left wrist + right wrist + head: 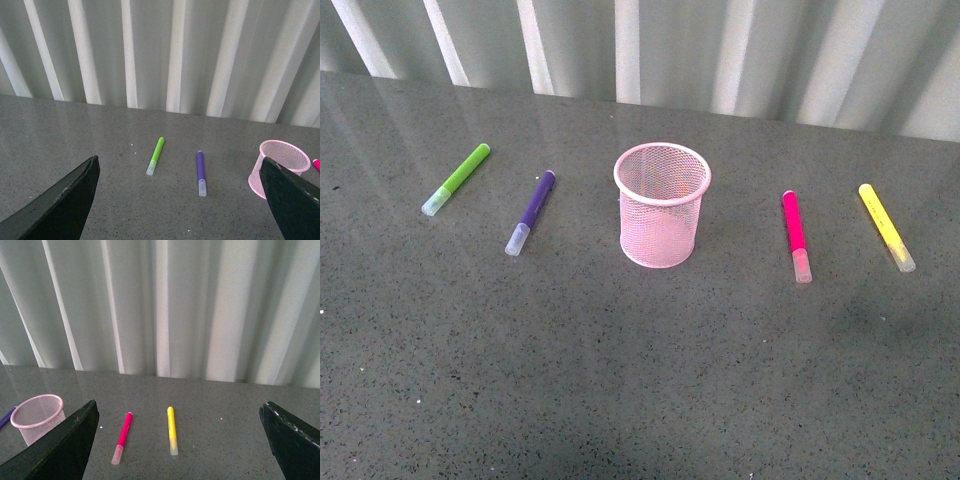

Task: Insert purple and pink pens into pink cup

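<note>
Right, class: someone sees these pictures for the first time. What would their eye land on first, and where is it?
The pink wire-mesh cup stands upright at the middle of the grey table. Flat on either side lie bright markers: a lime-green marker and purple pen on its left, a pink pen and yellow marker on its right, none touching it.

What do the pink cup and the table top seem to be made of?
The pink cup looks like painted wire mesh, probably metal: a fine see-through grid under a solid rim. The table top looks like polished grey stone or a stone-look laminate: speckled, with faint reflections of the backdrop.
</note>
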